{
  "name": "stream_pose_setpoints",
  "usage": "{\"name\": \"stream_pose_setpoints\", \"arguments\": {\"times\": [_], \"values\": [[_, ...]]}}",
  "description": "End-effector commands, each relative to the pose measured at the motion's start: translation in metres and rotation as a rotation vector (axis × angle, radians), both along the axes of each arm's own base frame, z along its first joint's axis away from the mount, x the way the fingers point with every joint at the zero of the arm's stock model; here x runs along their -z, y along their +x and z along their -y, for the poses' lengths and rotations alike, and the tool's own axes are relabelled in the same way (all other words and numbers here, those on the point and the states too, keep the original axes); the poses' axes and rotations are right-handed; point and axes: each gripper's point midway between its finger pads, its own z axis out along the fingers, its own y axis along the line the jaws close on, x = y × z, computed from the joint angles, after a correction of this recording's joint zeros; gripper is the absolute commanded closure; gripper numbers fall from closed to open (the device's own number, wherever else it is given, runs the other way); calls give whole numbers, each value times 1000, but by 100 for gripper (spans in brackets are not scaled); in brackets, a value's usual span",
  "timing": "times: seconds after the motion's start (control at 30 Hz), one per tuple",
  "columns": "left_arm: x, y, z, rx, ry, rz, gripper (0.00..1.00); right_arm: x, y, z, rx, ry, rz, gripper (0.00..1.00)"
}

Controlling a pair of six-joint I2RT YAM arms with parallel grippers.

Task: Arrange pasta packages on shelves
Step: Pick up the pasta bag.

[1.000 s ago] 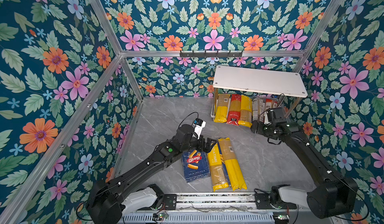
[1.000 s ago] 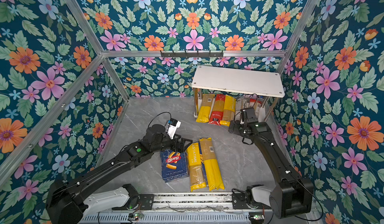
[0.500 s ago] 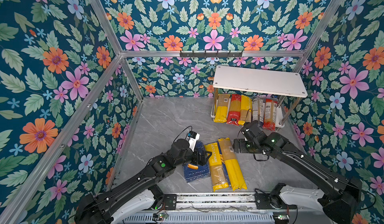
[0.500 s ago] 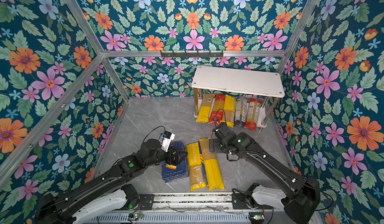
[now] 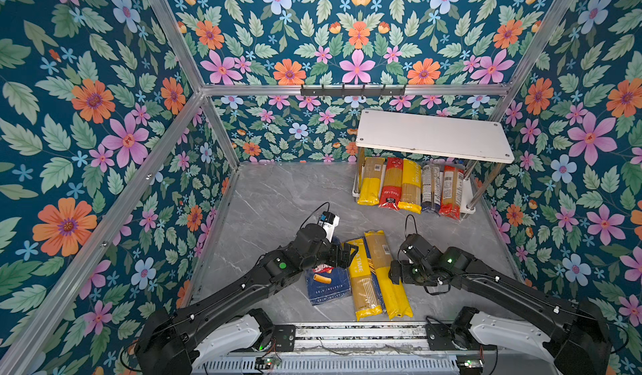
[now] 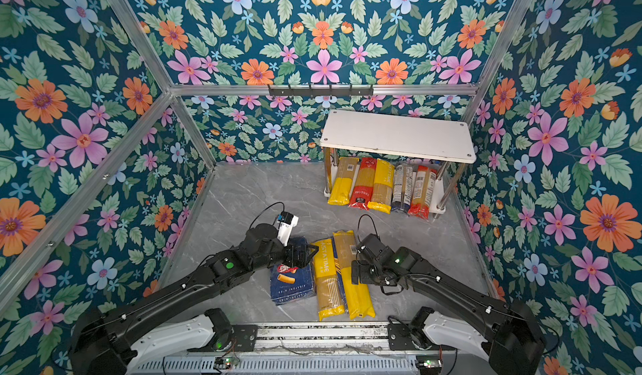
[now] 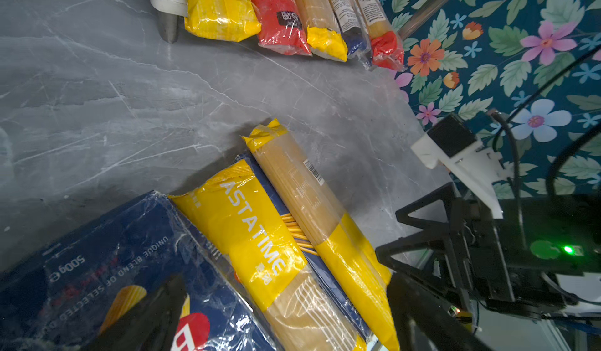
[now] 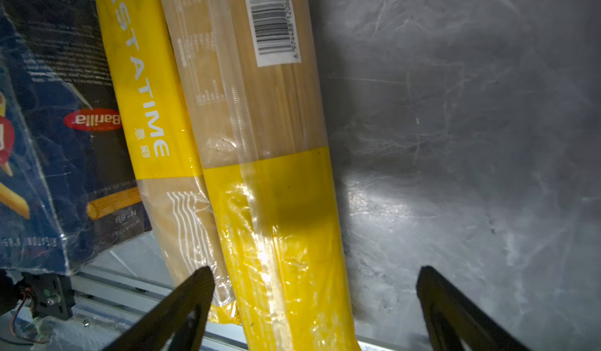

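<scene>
Both grippers are spread wide and hold nothing. Left gripper (image 5: 348,254) hangs over the far end of the wide Barilla pack (image 5: 328,286), tips toward the PASTATIME bag (image 5: 361,281); can't judge contact. Right gripper (image 8: 315,269) straddles the barcode bag (image 5: 388,272): one finger (image 8: 185,300) sits over the seam with the PASTATIME bag, the other over bare tabletop (image 5: 278,199); touching or not, can't tell. The three floor packs lie flat, side by side and touching, near the front rail (image 5: 347,333), between the arms. Their long axes run front-to-back, far ends leaning slightly to the robot's left. The barcode bag's clear barcode end points at the back wall and its solid yellow end at the rail; it reaches farther back than its neighbour. PASTATIME lettering runs along the long axis. The Barilla pack is leftmost, its print upside-down in both top views. A dark-blue strip shows between the two yellow bags; can't tell what it belongs to. Shelves (image 5: 434,137) stand back right, well apart from the floor group. The lower board carries five bags (image 5: 410,189) lying flat side by side, long axes front-to-back, near ends overhanging the front edge. Left to right they are yellow, red, yellow, blue-ended clear, red-ended clear.
</scene>
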Motion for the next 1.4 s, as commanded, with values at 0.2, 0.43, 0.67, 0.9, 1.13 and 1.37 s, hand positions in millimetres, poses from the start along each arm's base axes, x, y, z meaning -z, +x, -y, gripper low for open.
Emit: {"name": "stream_pose_setpoints", "arguments": {"times": [0.2, 0.43, 0.67, 0.9, 1.13, 1.37], "values": [[-30, 29, 24, 14, 35, 98, 0, 12, -10, -23, -51, 58, -39, 1], [-31, 37, 23, -15, 63, 111, 0, 28, -15, -32, -93, 27, -68, 1], [-34, 36, 3, -64, 90, 129, 0, 45, -13, -43, -115, 26, -102, 1], [-42, 31, -12, -90, 93, 145, 0, 48, -8, -47, -103, 20, -108, 26], [-45, 30, -22, -113, 100, 161, 0, 23, -7, -40, -89, 52, -44, 54], [-45, 31, -22, -115, 100, 160, 0, 6, -8, -40, -84, 92, -13, 69]]}}
